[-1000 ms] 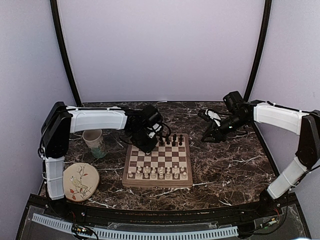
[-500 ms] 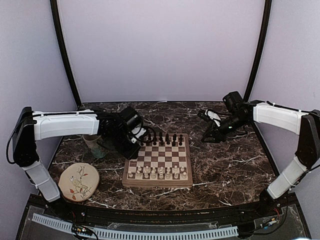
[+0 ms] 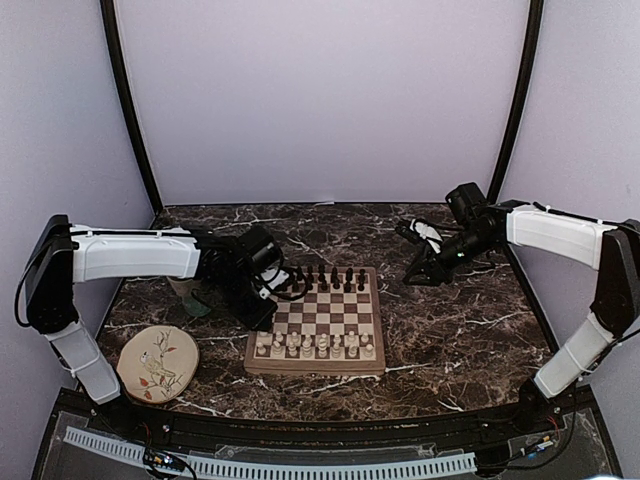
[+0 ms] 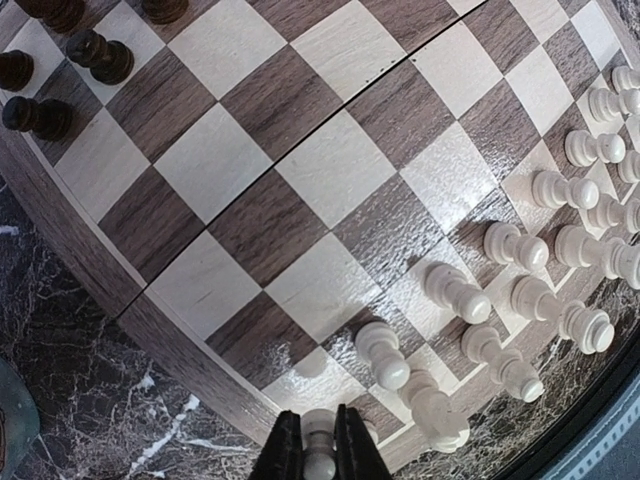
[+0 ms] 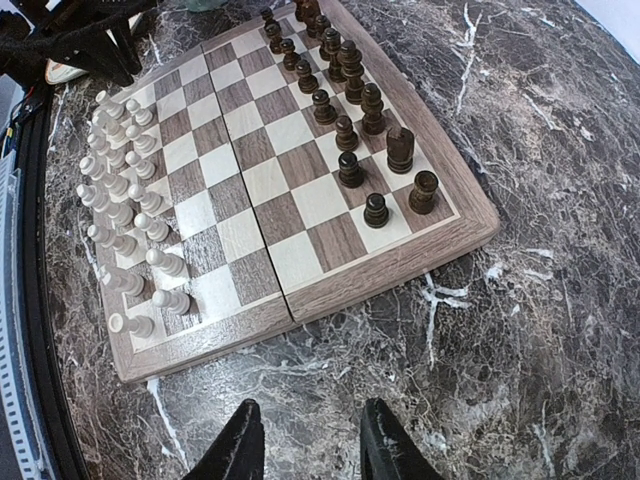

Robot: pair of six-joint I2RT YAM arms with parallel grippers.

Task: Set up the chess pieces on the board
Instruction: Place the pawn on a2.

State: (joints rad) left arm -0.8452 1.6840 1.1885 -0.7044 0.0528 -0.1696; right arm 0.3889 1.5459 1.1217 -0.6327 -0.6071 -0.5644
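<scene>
One cream piece [image 4: 319, 452], seemingly upright

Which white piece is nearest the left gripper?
The cream piece clamped in the left gripper, by the board's corner; the other white pieces all stand free on their squares.

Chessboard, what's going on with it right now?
The left arm holds a white piece in its shut jaws at the board's left edge, by the white corner. Dark pieces line the far rows and white pieces the near rows. The right arm hovers right of the board, jaws open and empty.
</scene>
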